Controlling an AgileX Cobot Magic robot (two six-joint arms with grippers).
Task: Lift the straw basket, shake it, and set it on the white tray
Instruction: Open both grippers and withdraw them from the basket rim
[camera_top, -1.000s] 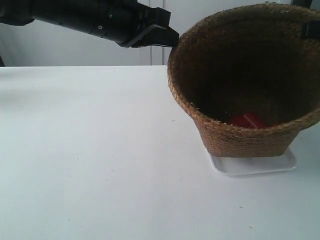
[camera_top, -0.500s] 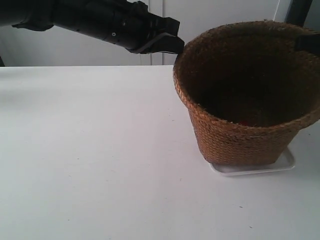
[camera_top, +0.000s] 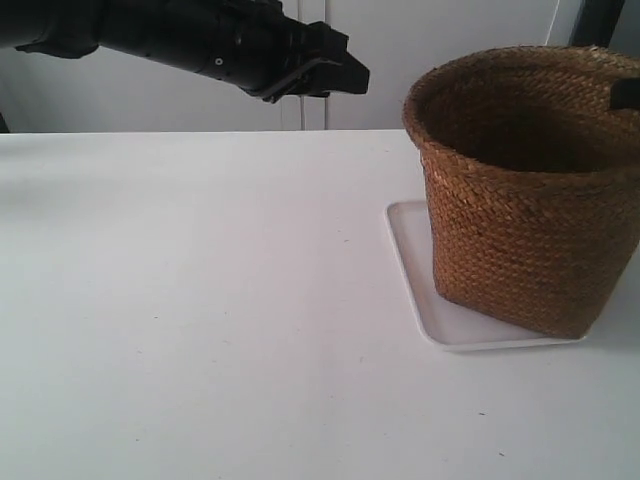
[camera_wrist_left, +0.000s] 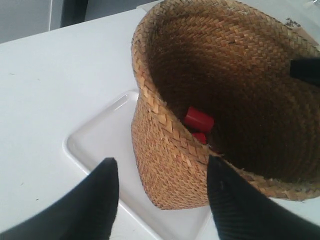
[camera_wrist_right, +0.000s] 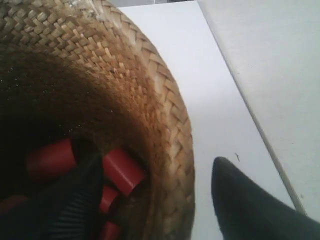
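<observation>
The brown woven straw basket (camera_top: 530, 230) stands on the white tray (camera_top: 410, 270) at the exterior view's right, leaning slightly. The arm at that view's left carries my left gripper (camera_top: 345, 78), which hangs open in the air a short way from the basket's rim. In the left wrist view the basket (camera_wrist_left: 170, 150) and tray (camera_wrist_left: 95, 145) lie beyond that open gripper (camera_wrist_left: 162, 161). My right gripper (camera_wrist_right: 157, 162) straddles the basket's rim (camera_wrist_right: 175, 145), one finger inside and one outside. A strip of table shows between the outer finger and the wall.
Red cylinders (camera_wrist_left: 198, 119) lie in the basket's bottom, also seen in the right wrist view as red cylinders (camera_wrist_right: 122, 170). The white table (camera_top: 200, 300) spreads out to the exterior view's left of the tray. A pale wall stands behind the table.
The basket went from tipped, mouth toward the camera, to nearly upright and shifted right on the tray. The left gripper, earlier at the rim, now stands apart from it.
</observation>
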